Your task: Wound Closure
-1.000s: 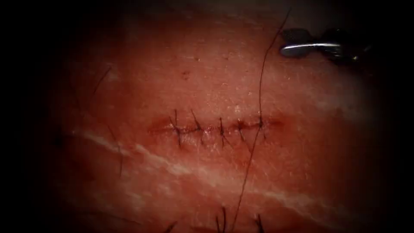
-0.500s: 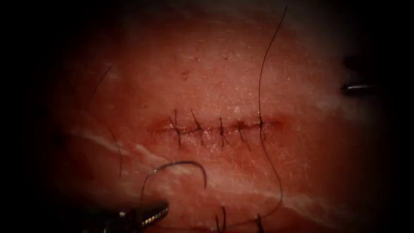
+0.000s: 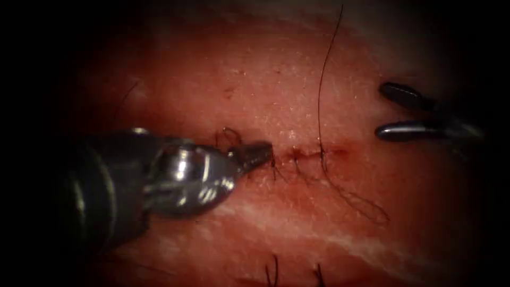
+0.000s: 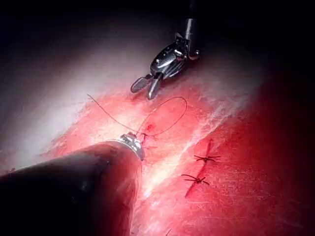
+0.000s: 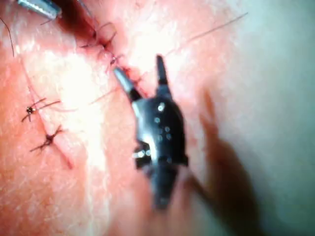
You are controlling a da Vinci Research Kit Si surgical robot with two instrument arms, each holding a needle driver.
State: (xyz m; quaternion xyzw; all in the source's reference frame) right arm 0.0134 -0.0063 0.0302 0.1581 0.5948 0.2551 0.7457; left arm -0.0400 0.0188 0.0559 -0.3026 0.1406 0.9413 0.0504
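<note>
**Left tool at the stitched cut, right tool spread and empty**

The left tool (image 3: 257, 153) lies low over the tissue (image 3: 255, 79), its tip on the cut (image 3: 305, 154) about midway along. Its jaws look pressed together. A thin dark arc (image 3: 229, 132) rises just beyond them. I take it for the needle hanging from the thread in the jaws, though it is too fine to be sure, and I cannot tell whether its point is in the tissue.

The right tool (image 3: 382, 111) hovers well to the right of the cut, jaws spread, holding nothing.

The thread (image 3: 320, 85) runs from the cut's right end away to the far side. It also lies in a slack loop (image 3: 366, 206) on the near side, right of the left tool.

Judged from this, the work calls for a firm grip on the thread and bringing it to the right tool to tie the stitch. The tip sits right among the stitches (image 3: 273, 165), so it should move without catching them. The slack loop should stay out of the jaws, and the right tool is well placed to take it up.
</note>
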